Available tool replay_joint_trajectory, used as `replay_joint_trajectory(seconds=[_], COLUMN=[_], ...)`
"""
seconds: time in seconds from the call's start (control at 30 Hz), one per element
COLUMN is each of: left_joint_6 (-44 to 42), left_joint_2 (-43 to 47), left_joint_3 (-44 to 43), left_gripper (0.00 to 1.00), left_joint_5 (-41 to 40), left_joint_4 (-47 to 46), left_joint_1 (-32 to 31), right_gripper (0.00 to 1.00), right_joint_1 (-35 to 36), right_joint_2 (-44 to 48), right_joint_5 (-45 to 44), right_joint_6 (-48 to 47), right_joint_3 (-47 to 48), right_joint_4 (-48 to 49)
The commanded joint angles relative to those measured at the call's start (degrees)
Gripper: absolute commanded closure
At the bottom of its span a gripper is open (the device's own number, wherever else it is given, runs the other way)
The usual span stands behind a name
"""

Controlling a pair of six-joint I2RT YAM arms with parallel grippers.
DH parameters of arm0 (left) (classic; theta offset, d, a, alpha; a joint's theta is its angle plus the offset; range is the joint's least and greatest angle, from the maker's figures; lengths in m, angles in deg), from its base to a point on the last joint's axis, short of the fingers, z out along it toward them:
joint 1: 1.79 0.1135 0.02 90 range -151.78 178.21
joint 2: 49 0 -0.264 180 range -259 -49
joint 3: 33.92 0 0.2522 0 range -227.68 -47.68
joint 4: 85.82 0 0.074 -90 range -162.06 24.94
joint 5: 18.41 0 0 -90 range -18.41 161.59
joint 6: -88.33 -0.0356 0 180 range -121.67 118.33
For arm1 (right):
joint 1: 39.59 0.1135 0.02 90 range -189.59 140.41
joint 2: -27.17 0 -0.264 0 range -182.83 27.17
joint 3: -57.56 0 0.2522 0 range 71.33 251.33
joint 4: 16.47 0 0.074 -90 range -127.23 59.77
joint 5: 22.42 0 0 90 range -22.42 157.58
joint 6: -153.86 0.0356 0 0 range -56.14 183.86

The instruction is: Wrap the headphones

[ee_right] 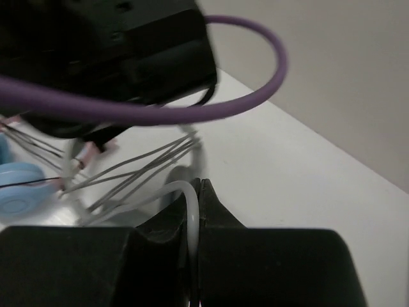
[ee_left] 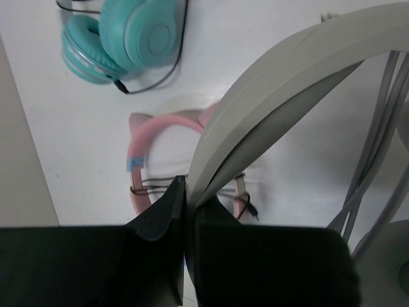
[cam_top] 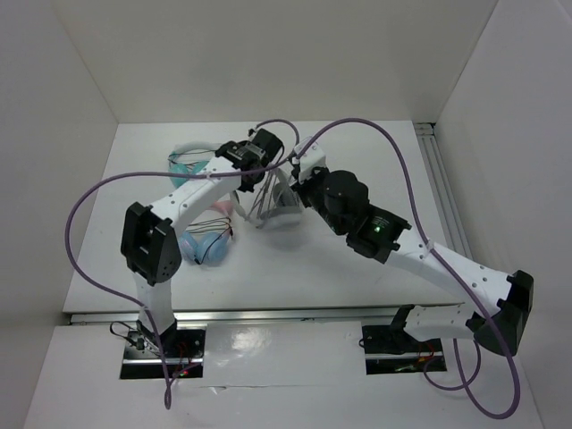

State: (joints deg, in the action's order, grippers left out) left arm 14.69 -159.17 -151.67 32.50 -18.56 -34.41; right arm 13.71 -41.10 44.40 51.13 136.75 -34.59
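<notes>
The light grey-white headphones [cam_top: 282, 213] are held up over the middle of the table. My left gripper [ee_left: 186, 185] is shut on their wide headband [ee_left: 287, 83]; in the top view it [cam_top: 253, 172] sits just left of them. Several strands of the thin grey cable [ee_left: 377, 141] run taut beside the band. My right gripper [ee_right: 199, 185] is shut on the cable [ee_right: 190, 206], which curves out between its fingers, with more strands [ee_right: 140, 169] stretched toward the left arm. In the top view the right gripper [cam_top: 298, 181] is close to the right of the headband.
A teal pair of headphones [ee_left: 128, 35] with a black cord lies at the back left [cam_top: 185, 165]. A pink-banded pair [ee_left: 144, 137] with blue ear cups [cam_top: 207, 246] lies under the left arm. Purple arm cables [ee_right: 192, 109] loop overhead. White walls enclose the table.
</notes>
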Motion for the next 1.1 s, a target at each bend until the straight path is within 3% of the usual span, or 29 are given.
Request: replay_joint_trajectory(seconds=[0.0, 0.1, 0.23, 0.5, 0.6, 0.8, 1.07], left_joint_6=[-1.5, -2.9, -2.9, -5.7, -6.4, -7.0, -5.6], left_joint_2=[8.6, 12.4, 18.7, 31.6, 34.0, 37.2, 37.7], left_joint_3=[4.5, 9.1, 11.9, 19.4, 16.9, 7.6, -1.8], left_gripper=[1.0, 1.0, 1.0, 1.0, 1.0, 1.0, 1.0], left_joint_5=[3.8, 5.2, 10.7, 17.6, 19.4, 23.9, 22.4], left_joint_4=[-1.7, -1.7, -0.5, 0.0, 0.8, 0.7, -4.0], left_joint_1=[-0.2, -4.1, -8.6, -17.8, -18.9, -20.1, -23.3], right_gripper=[1.0, 1.0, 1.0, 1.0, 1.0, 0.91, 0.73], right_joint_1=[-0.4, -2.2, -8.5, -23.3, -27.0, -31.2, -30.6], right_joint_2=[0.0, 0.0, 2.2, -2.0, -5.2, -8.2, -12.6], right_joint_5=[-9.7, -13.0, -11.2, 9.5, 19.8, 42.0, 60.3], right_joint_6=[-7.3, -9.8, -8.8, -4.1, -4.1, -2.6, 11.9], right_joint_3=[4.0, 1.2, -3.6, -2.3, 0.6, 2.0, -7.4], right_joint_4=[1.2, 6.0, 12.9, 15.2, 12.6, 10.6, 27.6])
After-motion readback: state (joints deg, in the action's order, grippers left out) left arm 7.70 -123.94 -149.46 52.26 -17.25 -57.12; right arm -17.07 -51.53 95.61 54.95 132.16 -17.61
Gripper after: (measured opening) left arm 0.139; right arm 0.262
